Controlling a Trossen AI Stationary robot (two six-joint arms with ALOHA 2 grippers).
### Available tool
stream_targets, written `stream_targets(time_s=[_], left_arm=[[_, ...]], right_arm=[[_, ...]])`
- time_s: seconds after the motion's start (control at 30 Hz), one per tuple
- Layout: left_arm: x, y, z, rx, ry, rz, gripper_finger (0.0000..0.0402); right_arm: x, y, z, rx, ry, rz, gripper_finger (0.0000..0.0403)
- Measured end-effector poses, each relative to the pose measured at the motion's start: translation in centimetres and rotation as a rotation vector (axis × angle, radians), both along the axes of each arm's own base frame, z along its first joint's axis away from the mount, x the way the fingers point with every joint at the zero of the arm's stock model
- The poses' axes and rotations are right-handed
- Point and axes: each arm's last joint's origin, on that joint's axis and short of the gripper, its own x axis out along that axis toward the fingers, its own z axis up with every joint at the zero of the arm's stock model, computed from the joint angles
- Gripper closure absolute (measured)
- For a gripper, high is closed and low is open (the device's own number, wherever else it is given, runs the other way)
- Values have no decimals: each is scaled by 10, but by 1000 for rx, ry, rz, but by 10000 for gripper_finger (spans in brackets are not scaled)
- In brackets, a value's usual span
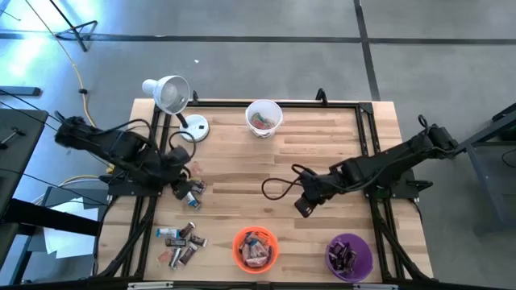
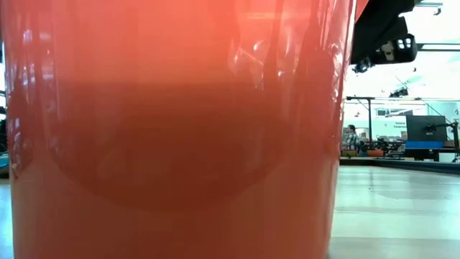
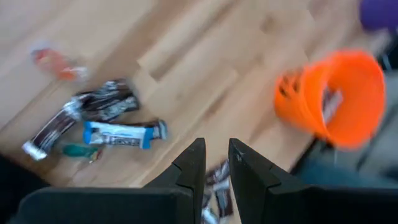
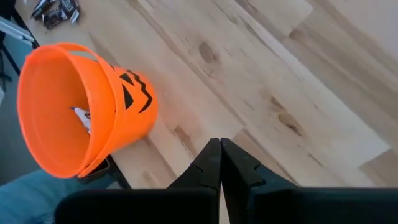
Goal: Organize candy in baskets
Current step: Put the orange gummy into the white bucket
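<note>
Baskets, three on the wooden table (image 1: 322,153): white basket (image 1: 264,118) at the far edge, orange basket (image 1: 255,247) and purple basket (image 1: 349,255) side by side at the near edge. All three hold candy. The orange one has a black jagged face on its wall.

Candy loose on the table in two groups on my left side: a small cluster (image 1: 192,193) just beside my left claw (image 1: 182,187), and a bigger scatter (image 1: 181,242) nearer the front edge, left of the orange basket. Exact count of pieces not readable. Wrappers: blue-silver bar (image 3: 124,134), dark brown bars, one red piece (image 3: 55,61), one small green piece.

My left claw hangs over the small cluster, fingers a narrow gap apart; wrappers show below the gap, whether gripped I cannot tell. My right claw (image 1: 304,206) is mid-table, fingers pressed together, holding nothing.

Low view almost wholly blocked by the orange basket's wall. White lamp (image 1: 169,95) at the far left corner.
</note>
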Motion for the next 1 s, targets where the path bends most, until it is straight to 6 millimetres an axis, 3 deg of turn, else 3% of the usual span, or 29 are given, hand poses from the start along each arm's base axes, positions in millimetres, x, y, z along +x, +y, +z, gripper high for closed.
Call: stream_targets(time_s=[0.13,0.23,0.47,0.83,1.0], left_arm=[[-2,-4,0,34,-40,160,346],[-1,-8,0,78,-70,177,346],[4,-24,-8,160,-12,-28,346],[17,-39,-27,458,135,-656,346],[23,-39,-31,554,162,-674,346]], right_arm=[[1,-2,0,-27,-9,38,403],[0,-2,0,-55,-13,85,403],[-9,-5,-6,-144,76,201,403],[-19,-24,-10,-198,199,356,403],[-22,-33,-11,-204,252,372,403]])
